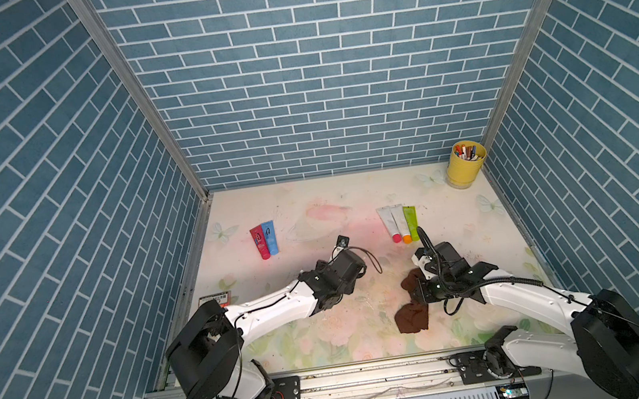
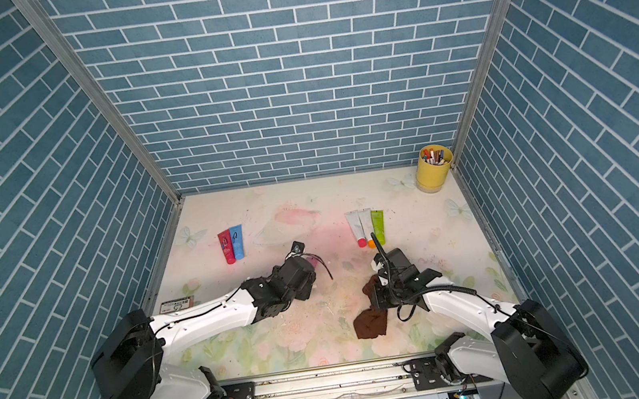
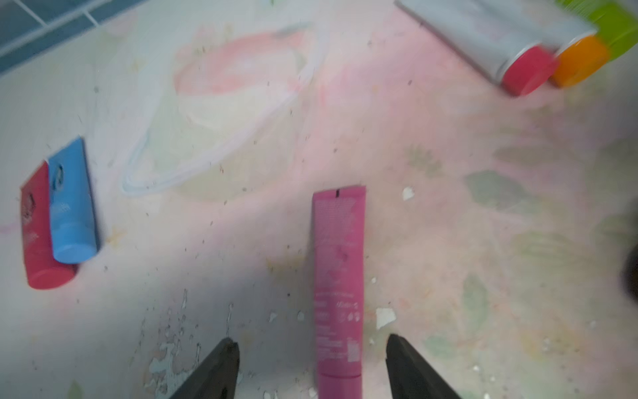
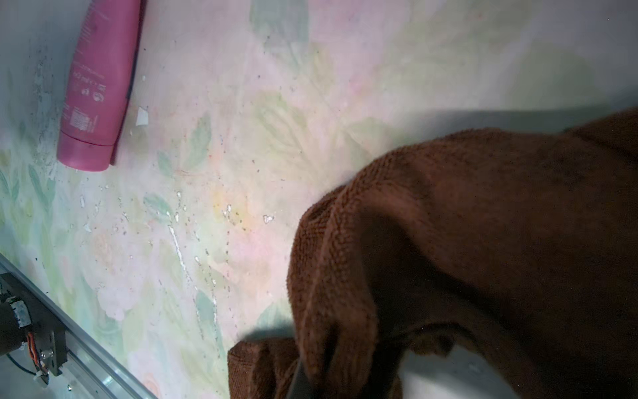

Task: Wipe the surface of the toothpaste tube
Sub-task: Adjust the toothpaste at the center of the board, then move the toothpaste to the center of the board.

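Nearest the lens: brown cloth [image 4: 466, 241], bunched and draped over the right end effector [image 1: 420, 290], whose jaws are clamped fast on it. A loose tail seems to reach the surface [image 1: 311, 210].

Pink tube [image 3: 340, 276] lies flat near the middle of the surface, at about 9 o'clock from the cloth in a top view, printed side up, touched by nothing. Left end effector [image 3: 311, 340] stands over its cap end, jaws wide apart, one finger on each side, holding nothing.

We judge the tube must be steadied before any wiping. Notes for doing it well:
- Close on the stiff cap shoulder, not the soft body, so the printed face is left exposed.
- Bring the cloth in from 3 o'clock, press with a padded fold, and stroke from cap to crimp.
- Lift the tail first: flakes and grit [image 4: 228, 210] litter the surface.

The red and blue tubes [image 1: 264, 239] at 10 o'clock lie side by side, touching.
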